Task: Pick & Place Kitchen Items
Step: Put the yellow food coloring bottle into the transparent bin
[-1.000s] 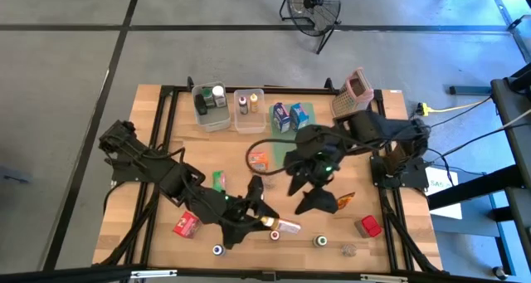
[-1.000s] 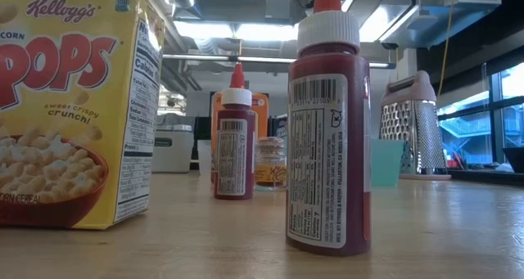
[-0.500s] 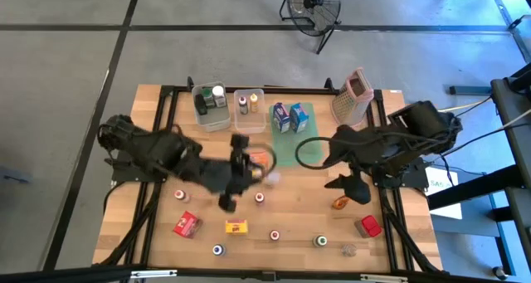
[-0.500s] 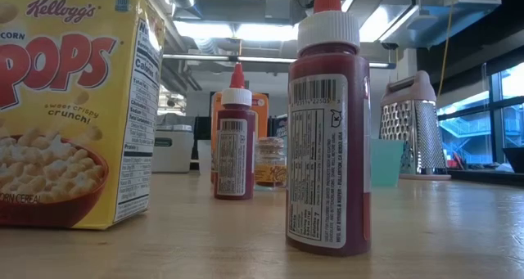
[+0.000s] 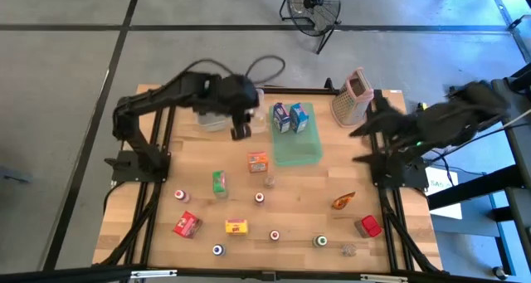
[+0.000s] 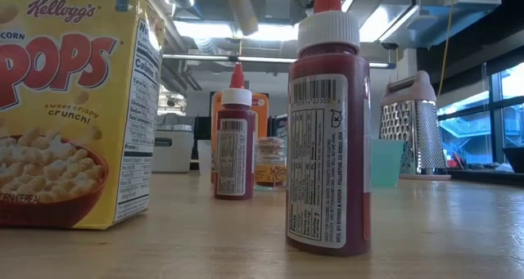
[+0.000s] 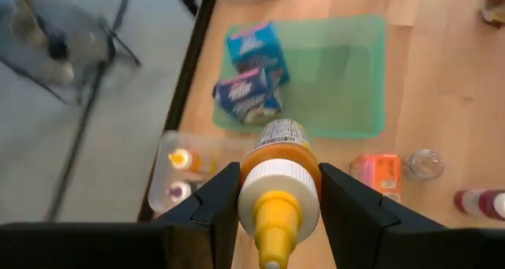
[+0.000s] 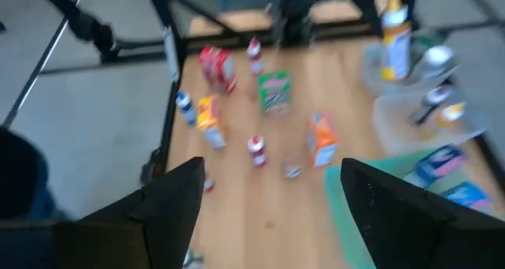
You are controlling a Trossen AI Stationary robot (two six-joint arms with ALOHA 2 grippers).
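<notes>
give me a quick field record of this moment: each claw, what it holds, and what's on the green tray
left claw: raised over the clear bins at the table's back, shut on a yellow-capped bottle
right claw: open, holding nothing, drawn back to the table's right edge
green tray: holds two small blue cartons at its far end
clear bin under left claw: holds two small bottles
box grater: upright at the back right

We see a grey concrete floor [image 5: 75, 84] crossed by dark seams around the wooden table [image 5: 307, 196]. A black fan [image 5: 313, 2] stands beyond the table's far edge; ceiling lights [image 6: 205, 27] glow overhead.
</notes>
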